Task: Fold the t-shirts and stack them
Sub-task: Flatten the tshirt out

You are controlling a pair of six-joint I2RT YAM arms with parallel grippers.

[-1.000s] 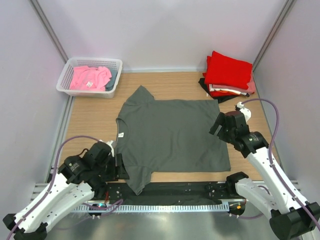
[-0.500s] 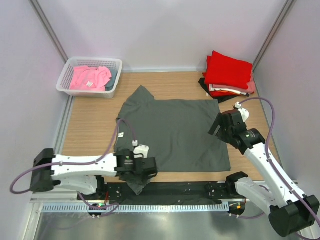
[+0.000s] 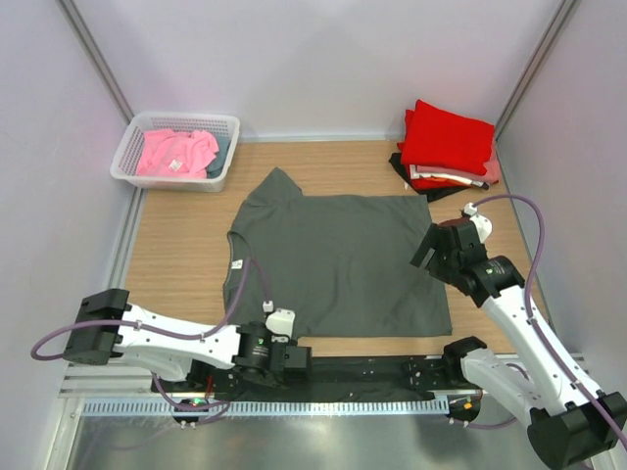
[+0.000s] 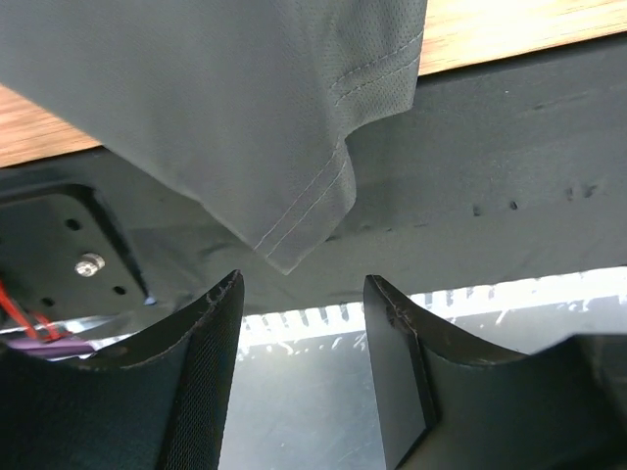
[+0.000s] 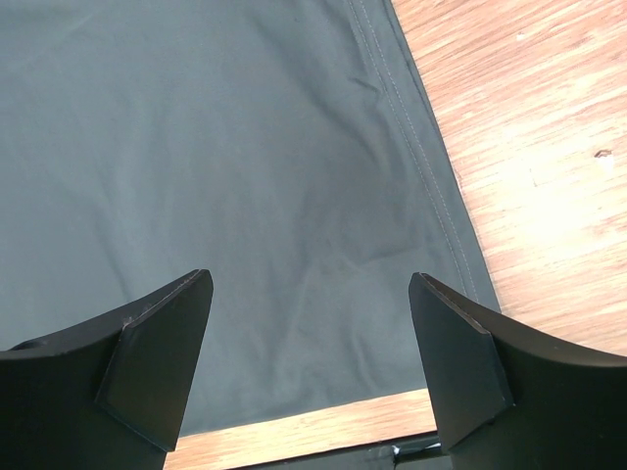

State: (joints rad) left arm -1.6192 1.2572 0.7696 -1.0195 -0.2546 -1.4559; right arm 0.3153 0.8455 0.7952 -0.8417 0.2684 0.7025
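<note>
A dark grey t-shirt (image 3: 338,259) with a small white neck label (image 3: 236,262) lies spread flat on the wooden table. My left gripper (image 3: 292,358) is low at the table's near edge, by the shirt's near sleeve. In the left wrist view the gripper (image 4: 304,286) is open and empty, and the sleeve (image 4: 284,127) hangs over the black rail just beyond the fingertips. My right gripper (image 3: 431,245) hovers above the shirt's right hem. In the right wrist view it (image 5: 309,286) is open and empty over the cloth (image 5: 245,157).
A stack of folded shirts, red on top (image 3: 448,139), sits at the back right. A white latticed basket (image 3: 137,166) at the back left holds a pink shirt (image 3: 174,150). A black rail (image 3: 372,370) runs along the near edge.
My left arm has turned and moved a little lower and further right at the table's near edge, and its gripper now sits by the near sleeve. The right arm has barely moved.
</note>
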